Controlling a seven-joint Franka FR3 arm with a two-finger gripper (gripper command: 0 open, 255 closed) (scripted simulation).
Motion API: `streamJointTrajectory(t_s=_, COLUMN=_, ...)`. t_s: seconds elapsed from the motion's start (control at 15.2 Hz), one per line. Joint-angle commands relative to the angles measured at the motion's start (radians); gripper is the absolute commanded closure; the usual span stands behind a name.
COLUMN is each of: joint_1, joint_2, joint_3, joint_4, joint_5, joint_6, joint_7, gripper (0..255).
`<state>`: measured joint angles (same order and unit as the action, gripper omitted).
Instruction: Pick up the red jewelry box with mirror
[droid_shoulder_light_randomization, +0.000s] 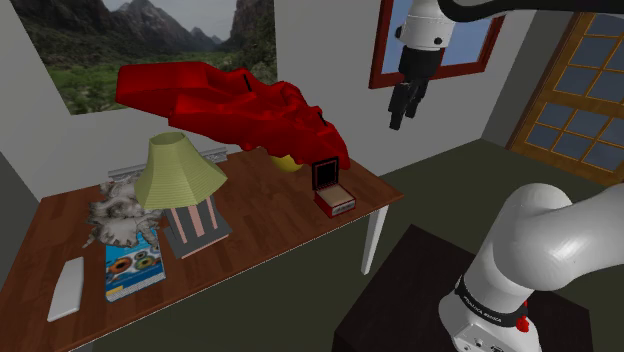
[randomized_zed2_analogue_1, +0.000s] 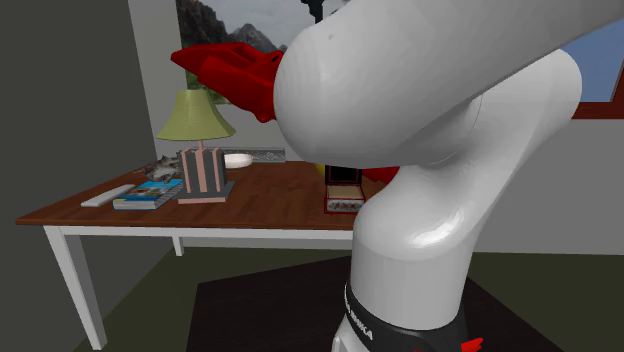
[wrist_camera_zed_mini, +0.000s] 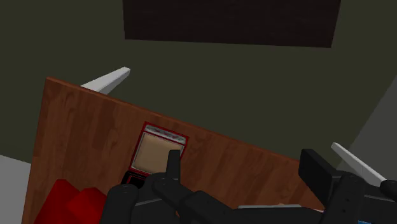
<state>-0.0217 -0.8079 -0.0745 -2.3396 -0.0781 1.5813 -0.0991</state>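
Note:
The red jewelry box stands open near the right end of the wooden table, its lid upright and a pale tan inside showing. My black gripper hangs high above the floor, up and to the right of the box in the shoulder view, well clear of the table. In the wrist view the gripper is open, with the two fingers wide apart and nothing between them. The box lies far below, beside one fingertip. The arm's white body partly hides the box in the second exterior view.
A large red draped shape overhangs the table's back, just behind the box. A green-shaded lamp, a grey fuzzy object, a blue book, a white flat bar and a yellow object share the table. The dark stand sits at lower right.

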Motion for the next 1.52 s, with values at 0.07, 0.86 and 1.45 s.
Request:
streamJointTrajectory(t_s=0.07, joint_1=0.004, joint_2=0.018, joint_3=-0.023, joint_4=-0.007, joint_5=-0.014, joint_6=0.021, joint_7=-0.040, gripper=0)
streamJointTrajectory(t_s=0.86, joint_1=0.067, joint_2=0.361, joint_3=-0.277, joint_4=0.040, joint_5=-0.115, joint_6=0.283, joint_7=-0.515, gripper=0)
streamJointTrajectory(t_s=1.45, joint_1=0.115, joint_2=0.731, joint_3=-0.408, joint_4=0.209, joint_5=-0.035, joint_6=0.444, joint_7=-0.893, gripper=0)
